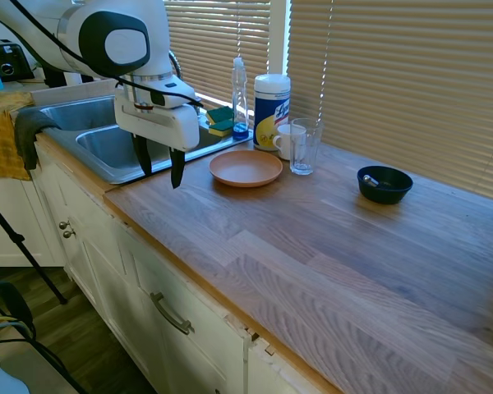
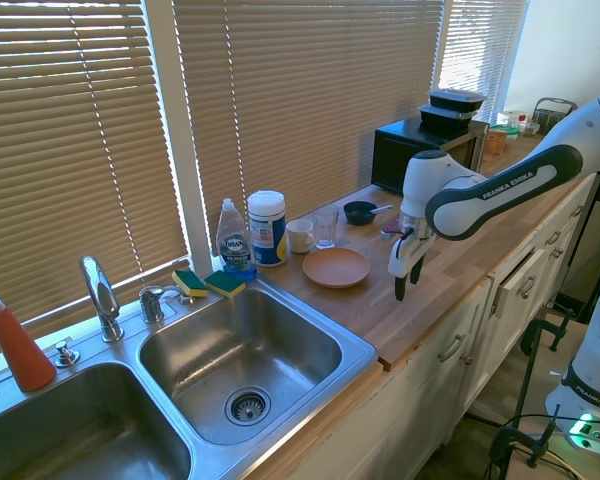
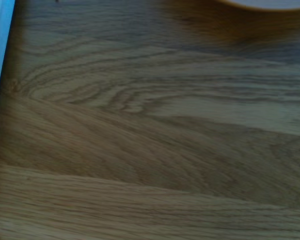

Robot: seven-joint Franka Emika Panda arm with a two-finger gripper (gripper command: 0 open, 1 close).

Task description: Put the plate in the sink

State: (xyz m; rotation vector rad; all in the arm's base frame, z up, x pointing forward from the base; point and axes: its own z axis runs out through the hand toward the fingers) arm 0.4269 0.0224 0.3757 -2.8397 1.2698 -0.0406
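Observation:
The terracotta-orange plate (image 1: 246, 168) (image 2: 337, 267) lies flat on the wooden counter, just beside the sink's right end. Only its rim (image 3: 270, 4) shows in the wrist view, over bare wood grain. The stainless double-basin sink (image 1: 89, 162) (image 2: 362, 350) has a chrome faucet (image 2: 100, 295) behind it. My gripper (image 1: 158, 167) (image 2: 407, 280) hangs open and empty a little above the counter. It is near the counter's front edge, apart from the plate, and close to the sink's corner.
Behind the plate stand a drinking glass (image 1: 304, 146), a white mug (image 1: 284, 141), a wipes canister (image 1: 271, 98) and a dish soap bottle (image 1: 240, 94). Sponges (image 1: 220, 121) lie on the sink rim. A dark blue bowl (image 1: 384, 184) sits further along, and a microwave (image 2: 420, 150) beyond.

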